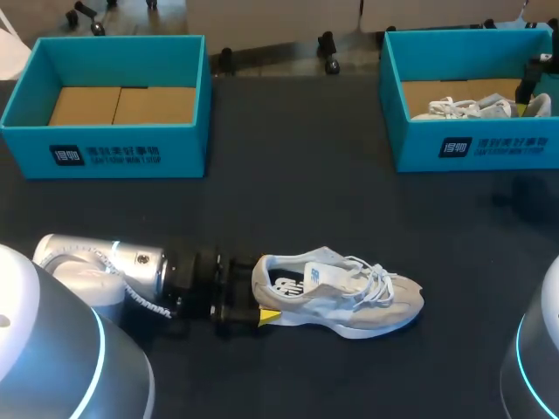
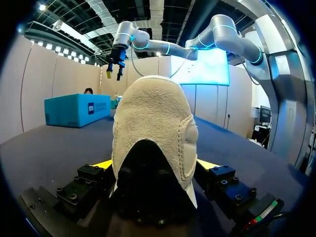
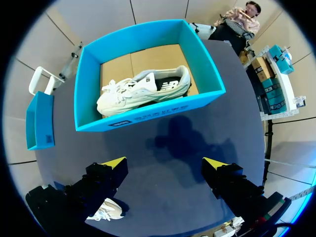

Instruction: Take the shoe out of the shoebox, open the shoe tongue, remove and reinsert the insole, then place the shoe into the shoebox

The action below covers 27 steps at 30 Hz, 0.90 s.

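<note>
left gripper (image 2: 157, 165) is open around the heel of the grey shoe (image 1: 341, 292), yellow tips on both sides. the shoe is sitting on its sole on the dark table (image 1: 349, 209), toe pointing straight away from the fingers. right gripper (image 3: 165, 165) is hanging up high with its fingers spread wide, gripping nothing. ahead of it a blue shoebox (image 3: 148, 116) is holding a white shoe (image 3: 143, 91) lying on its side. the second blue shoebox (image 1: 131, 148) is sitting well apart from both grippers, cardboard floor showing.
</note>
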Each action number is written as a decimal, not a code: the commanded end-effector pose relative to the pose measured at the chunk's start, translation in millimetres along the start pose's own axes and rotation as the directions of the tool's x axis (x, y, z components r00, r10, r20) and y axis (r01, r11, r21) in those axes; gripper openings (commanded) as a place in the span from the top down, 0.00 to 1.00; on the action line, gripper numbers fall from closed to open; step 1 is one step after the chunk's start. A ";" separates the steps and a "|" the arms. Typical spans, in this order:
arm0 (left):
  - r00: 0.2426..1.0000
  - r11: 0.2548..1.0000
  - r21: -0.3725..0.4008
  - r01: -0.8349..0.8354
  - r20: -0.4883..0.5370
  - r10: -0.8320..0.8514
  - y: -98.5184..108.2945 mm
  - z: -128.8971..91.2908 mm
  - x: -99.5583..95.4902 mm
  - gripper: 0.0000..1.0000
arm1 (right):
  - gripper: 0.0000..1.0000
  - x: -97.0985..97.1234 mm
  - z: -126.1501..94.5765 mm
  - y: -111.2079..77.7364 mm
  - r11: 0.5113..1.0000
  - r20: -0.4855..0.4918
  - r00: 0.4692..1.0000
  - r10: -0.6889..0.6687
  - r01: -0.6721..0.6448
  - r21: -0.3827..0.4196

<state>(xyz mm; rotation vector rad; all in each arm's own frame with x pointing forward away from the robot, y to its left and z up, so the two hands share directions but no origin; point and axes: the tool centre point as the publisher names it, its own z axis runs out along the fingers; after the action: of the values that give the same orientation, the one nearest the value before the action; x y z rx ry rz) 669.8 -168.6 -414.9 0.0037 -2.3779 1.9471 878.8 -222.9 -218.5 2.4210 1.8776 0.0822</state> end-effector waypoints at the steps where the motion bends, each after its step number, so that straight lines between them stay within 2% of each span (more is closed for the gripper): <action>1: 1.000 1.000 -0.003 0.004 0.000 -0.004 1.3 4.1 -1.2 0.00 | 0.00 0.3 0.3 -0.2 1.000 0.001 1.000 0.001 -0.001 -0.001; 12: 1.000 1.000 -0.002 0.014 -0.009 -0.014 2.3 8.1 -1.9 0.00 | 0.00 0.3 0.3 -0.2 1.000 0.001 1.000 0.001 -0.001 -0.001; 13: 1.000 1.000 -0.002 0.015 -0.011 -0.015 2.4 8.6 -1.8 0.30 | 0.00 0.3 0.3 -0.2 1.000 0.001 1.000 0.001 -0.001 -0.001; 14: 1.000 1.000 -0.003 0.015 -0.013 -0.015 2.5 8.9 -1.7 0.68 | 0.00 0.3 0.3 -0.2 1.000 0.001 1.000 0.001 -0.001 -0.001; 15: 1.000 1.000 -0.004 0.015 -0.014 -0.015 2.5 9.0 -1.7 1.00 | 0.00 0.3 0.3 -0.2 1.000 0.001 1.000 0.001 -0.001 -0.001; 27: 0.999 1.000 -0.014 0.019 -0.032 -0.019 4.8 6.2 -1.9 1.00 | 0.00 0.3 0.3 -0.2 1.000 0.001 1.000 0.001 -0.001 -0.001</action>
<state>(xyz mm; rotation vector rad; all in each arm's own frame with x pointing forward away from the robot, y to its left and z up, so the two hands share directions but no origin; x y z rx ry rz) 670.7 -173.5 -418.6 -0.0040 -2.3622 1.9117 878.8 -222.9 -218.5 2.4210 1.8776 0.0822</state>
